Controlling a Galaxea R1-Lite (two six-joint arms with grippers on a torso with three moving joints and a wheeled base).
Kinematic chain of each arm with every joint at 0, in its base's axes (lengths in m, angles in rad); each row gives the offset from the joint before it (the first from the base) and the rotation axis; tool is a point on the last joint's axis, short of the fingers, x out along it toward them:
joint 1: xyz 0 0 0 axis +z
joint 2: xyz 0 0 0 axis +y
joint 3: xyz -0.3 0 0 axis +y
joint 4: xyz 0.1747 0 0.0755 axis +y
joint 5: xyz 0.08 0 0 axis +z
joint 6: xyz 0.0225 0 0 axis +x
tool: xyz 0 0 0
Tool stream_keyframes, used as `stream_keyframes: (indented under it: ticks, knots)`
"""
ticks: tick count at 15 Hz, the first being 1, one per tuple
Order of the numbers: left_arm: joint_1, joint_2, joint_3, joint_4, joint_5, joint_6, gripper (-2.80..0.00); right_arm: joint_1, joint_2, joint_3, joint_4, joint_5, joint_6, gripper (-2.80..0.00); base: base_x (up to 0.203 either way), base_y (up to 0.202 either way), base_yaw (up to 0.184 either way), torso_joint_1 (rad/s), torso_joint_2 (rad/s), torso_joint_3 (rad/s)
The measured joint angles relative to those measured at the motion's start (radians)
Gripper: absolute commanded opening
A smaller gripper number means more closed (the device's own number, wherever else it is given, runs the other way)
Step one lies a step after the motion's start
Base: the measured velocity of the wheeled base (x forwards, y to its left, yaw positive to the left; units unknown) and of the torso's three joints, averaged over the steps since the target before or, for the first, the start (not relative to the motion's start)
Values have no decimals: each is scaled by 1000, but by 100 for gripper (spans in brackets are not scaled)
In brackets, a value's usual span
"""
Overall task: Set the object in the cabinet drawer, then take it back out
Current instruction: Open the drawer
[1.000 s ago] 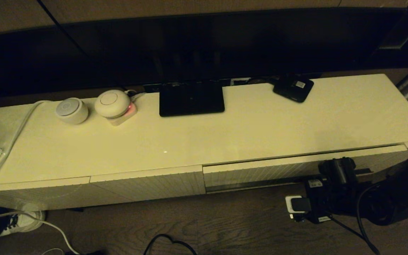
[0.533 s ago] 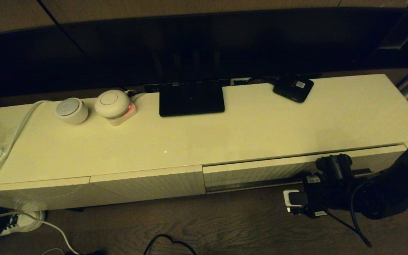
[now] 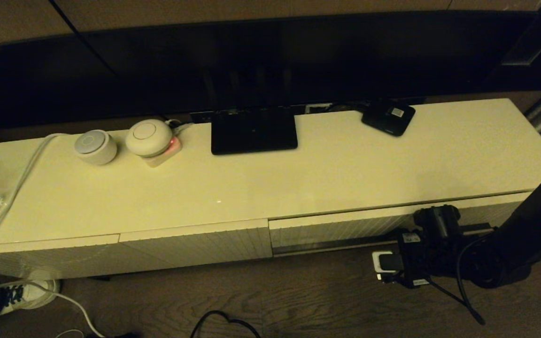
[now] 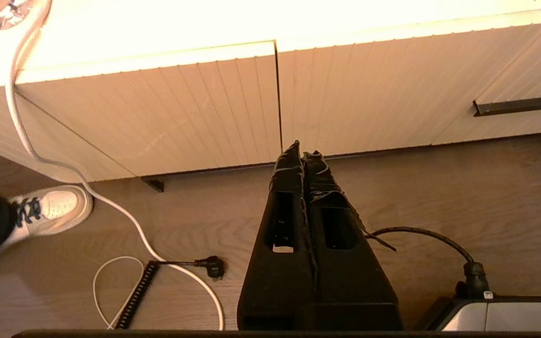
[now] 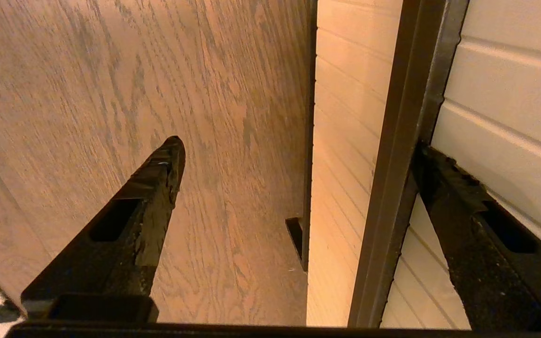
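Observation:
The black umbrella is out of view in every picture. The cabinet drawer [image 3: 345, 229], cream with a ribbed front and a dark slot [image 3: 336, 244] along its lower edge, stands almost flush with the cabinet. My right gripper [image 3: 432, 221] is low at the drawer's right part and open. In the right wrist view the right gripper [image 5: 298, 145] straddles the dark strip [image 5: 406, 141]: one finger lies on the ribbed front [image 5: 510, 94], the other hangs over the floor. My left gripper [image 4: 301, 151] is shut on nothing, parked low over the floor before the narrower fronts.
On the cabinet top [image 3: 345, 173] are a flat black stand [image 3: 254, 131], a small black box [image 3: 389, 117], two round white devices [image 3: 95, 146] and a white cable [image 3: 17, 188]. A white shoe [image 3: 31, 291] and a black cable [image 3: 223, 321] lie on the floor.
My right arm has shifted left and closer to the cabinet. The drawer front looks just as far out as a second ago. Nothing else has moved.

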Motion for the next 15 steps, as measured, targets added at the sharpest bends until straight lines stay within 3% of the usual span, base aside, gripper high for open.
stream_keyframes:
  ticks: [15]
  knots:
    - [0,0,0,0,0,0,-280,11,-52,211,-3,8,2,0,0,0,0,0,0,0]
